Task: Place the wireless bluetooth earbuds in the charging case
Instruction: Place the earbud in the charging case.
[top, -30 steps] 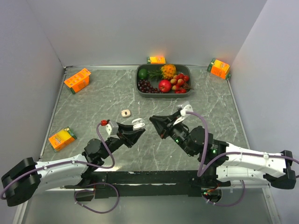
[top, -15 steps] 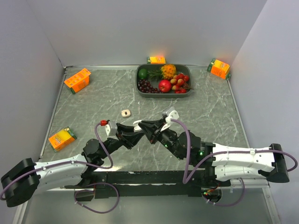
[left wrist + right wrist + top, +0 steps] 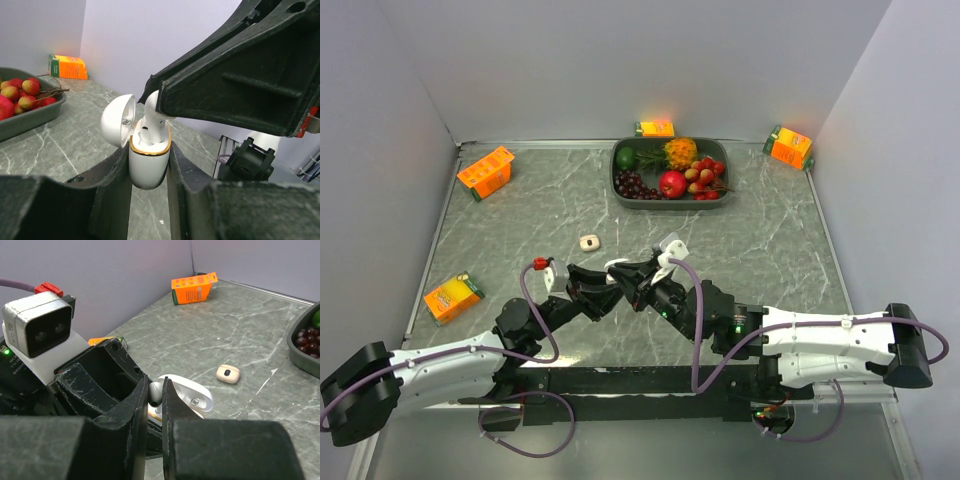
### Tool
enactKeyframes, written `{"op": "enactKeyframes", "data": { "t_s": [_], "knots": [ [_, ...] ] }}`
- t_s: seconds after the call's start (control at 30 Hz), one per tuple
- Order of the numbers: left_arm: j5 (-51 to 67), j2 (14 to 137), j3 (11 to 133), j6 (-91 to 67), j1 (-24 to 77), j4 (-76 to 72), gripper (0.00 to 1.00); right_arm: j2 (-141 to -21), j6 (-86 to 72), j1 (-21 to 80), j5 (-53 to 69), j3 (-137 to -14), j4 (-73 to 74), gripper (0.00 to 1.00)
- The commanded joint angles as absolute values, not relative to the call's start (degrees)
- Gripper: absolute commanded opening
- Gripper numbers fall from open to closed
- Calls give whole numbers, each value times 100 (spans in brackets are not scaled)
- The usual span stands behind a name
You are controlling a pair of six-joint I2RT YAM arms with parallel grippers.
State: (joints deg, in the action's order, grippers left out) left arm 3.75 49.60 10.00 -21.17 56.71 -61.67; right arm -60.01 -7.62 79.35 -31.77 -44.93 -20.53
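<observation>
My left gripper [image 3: 148, 156] is shut on a white charging case [image 3: 148, 162] with a gold rim and holds it upright above the table, its lid [image 3: 117, 120] open to the left. My right gripper [image 3: 155, 390] is shut on a glossy white earbud [image 3: 155, 391] and holds it at the case's open mouth; the earbud [image 3: 151, 112] reaches down into the case. In the top view both grippers [image 3: 620, 278] meet at the table's middle front. A small closed cream-beige case [image 3: 588, 242] lies apart on the table; it also shows in the right wrist view [image 3: 228, 373].
A grey tray [image 3: 670, 203] of fruit stands at the back middle. Orange juice cartons lie at the back left [image 3: 485, 172], front left [image 3: 452, 297], back middle [image 3: 655, 128] and back right [image 3: 789, 147]. Walls close in the table on three sides.
My right gripper has moved left, from about a hand's width away, until its tips are over the open case. The left gripper has held the case nearly still.
</observation>
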Motion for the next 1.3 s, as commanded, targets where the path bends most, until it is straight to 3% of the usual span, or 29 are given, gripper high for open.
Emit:
{"op": "enactKeyframes", "data": {
  "t_s": [0.0, 1.27],
  "knots": [
    [501, 4834, 1178, -2232, 5651, -6381, 1, -6038, -782, 7980, -3208, -4772, -2338, 0],
    [211, 4570, 1415, -2531, 5651, -5941, 1, -6100, -765, 8112, -3428, -4702, -2347, 0]
  ]
}}
